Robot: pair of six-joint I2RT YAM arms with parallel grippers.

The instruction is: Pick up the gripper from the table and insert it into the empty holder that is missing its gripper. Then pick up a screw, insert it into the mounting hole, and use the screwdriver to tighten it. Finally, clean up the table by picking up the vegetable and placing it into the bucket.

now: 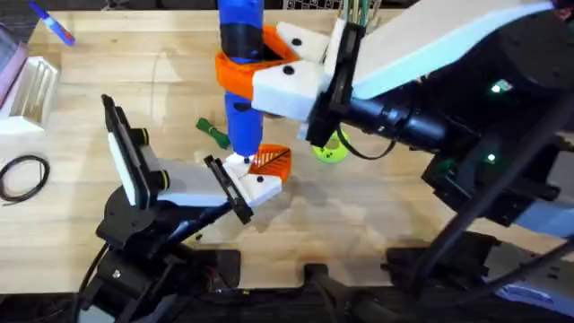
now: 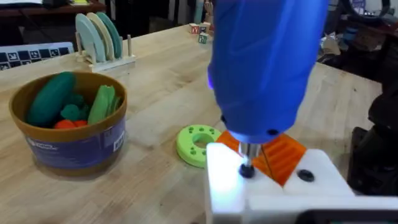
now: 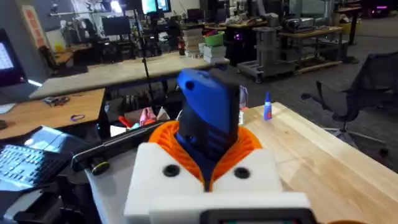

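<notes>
Now | right tool (image 1: pixel 269 63) grips blue pen-shaped screwdriver (image 1: pixel 240 81) | tip on ribbed orange gripper (image 1: pixel 272 161)

I see a lime-green round disc (image 1: pixel 330 151) lying flat on the bench, right of its middle. A white tray stands at the left edge, a coiled black cable (image 1: pixel 24 175) nearer me on that side. A blue pen (image 1: pixel 54 25) lies near the far left corner.
</notes>
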